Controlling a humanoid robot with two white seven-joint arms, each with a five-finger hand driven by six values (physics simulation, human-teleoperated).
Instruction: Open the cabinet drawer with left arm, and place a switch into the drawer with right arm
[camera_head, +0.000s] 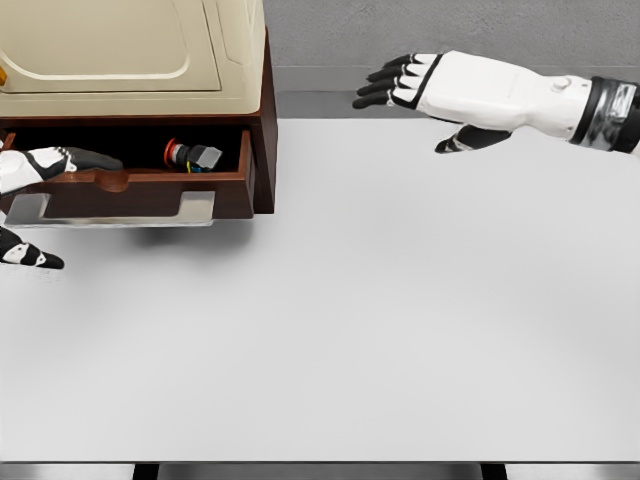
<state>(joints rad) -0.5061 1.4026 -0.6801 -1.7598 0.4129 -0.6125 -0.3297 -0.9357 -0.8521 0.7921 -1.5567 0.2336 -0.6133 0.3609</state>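
Lying in one open drawer (130, 185), one switch (190, 155), left hand (40, 165) open at drawer front, right hand (440, 90) spread, empty.

Single head view, looking steeply down and forward over table (380, 330); near edge at bottom, cabinet (130, 60) close at far left (top cropped), grey wall beyond.

left hand (35, 165) cropped, cabinet (130, 60) top cropped
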